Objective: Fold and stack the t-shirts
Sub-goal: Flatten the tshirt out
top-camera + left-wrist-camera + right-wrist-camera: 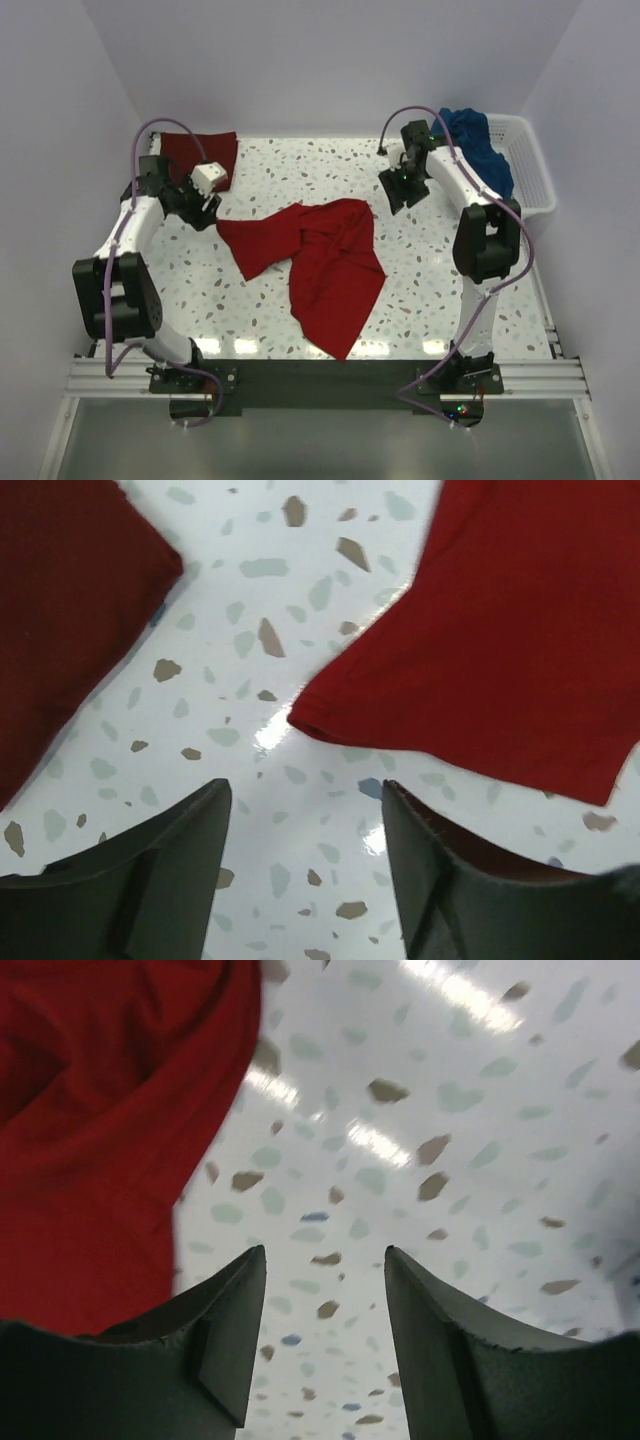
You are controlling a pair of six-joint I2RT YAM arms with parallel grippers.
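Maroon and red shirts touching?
Apart. Left wrist view shows a strip of bare table between the maroon shirt and the red shirt.

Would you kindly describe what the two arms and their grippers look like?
The left arm and right arm have white links, black joints and looping lilac cables. The left gripper and right gripper each have two dark, wedge-shaped fingers.

readable text: none is showing in any view | bright red t-shirt (335, 270): showing plain cloth | maroon t-shirt (60, 600): showing plain cloth | blue t-shirt (475, 140): showing plain cloth | table (430, 270): showing only speckles
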